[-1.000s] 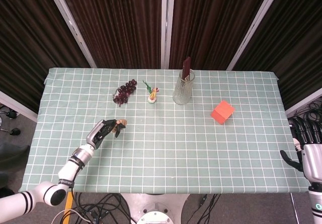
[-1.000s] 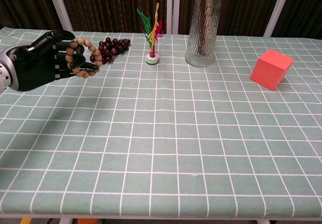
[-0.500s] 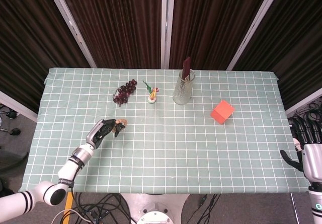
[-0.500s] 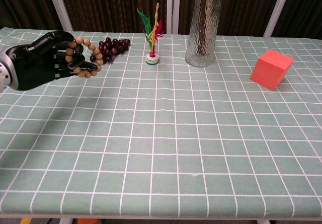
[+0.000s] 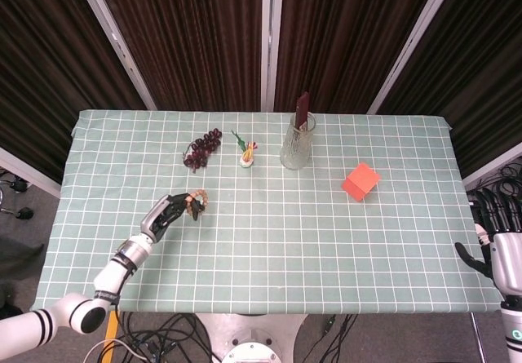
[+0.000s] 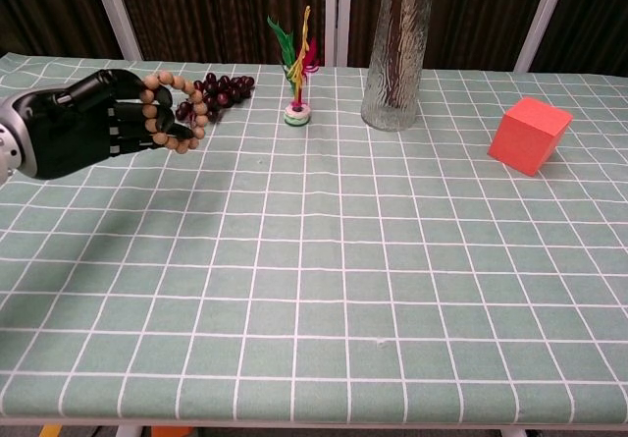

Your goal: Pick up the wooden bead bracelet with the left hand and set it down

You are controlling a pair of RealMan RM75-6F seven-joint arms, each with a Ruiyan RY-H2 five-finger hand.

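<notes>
Black left hand (image 6: pixel 83 128) fingers (image 6: pixel 147 123) curled through round tan wooden bead bracelet (image 6: pixel 174 110), held above green checked surface (image 6: pixel 324 260) (carry phase, judging); right hand (image 5: pixel 502 249) idle, fingers spread, holding nothing.

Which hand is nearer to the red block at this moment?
Right. The right hand hangs open off the table's right edge, below and right of the red block. The left hand, holding the wooden bead bracelet, is far across the table to the block's left.
</notes>
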